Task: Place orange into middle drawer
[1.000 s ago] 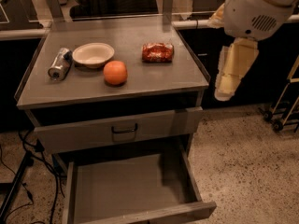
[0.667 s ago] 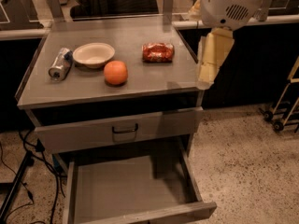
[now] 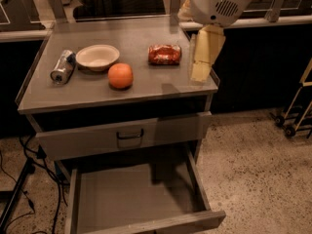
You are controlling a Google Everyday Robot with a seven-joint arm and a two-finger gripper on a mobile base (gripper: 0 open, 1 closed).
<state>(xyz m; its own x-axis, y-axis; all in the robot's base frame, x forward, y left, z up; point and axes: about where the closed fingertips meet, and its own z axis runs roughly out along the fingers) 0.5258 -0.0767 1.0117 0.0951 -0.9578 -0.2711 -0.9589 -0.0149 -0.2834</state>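
Up on the grey cabinet top [image 3: 146,84], the orange [image 3: 120,75] is sitting just in front of the white bowl [image 3: 97,56], well apart from the gripper [image 3: 199,72], which is hanging over the top's right edge beside the red snack bag [image 3: 165,54]; open or closed, I cannot tell. The orange is lying leftward in the picture from it, with the middle drawer [image 3: 131,199] standing open below.

Lab-like room: speckled floor [image 3: 253,165], cables [image 3: 18,182], wheeled cart [image 3: 296,112]; pincer [image 3: 198,73] above cabinet [image 3: 97,90] edge
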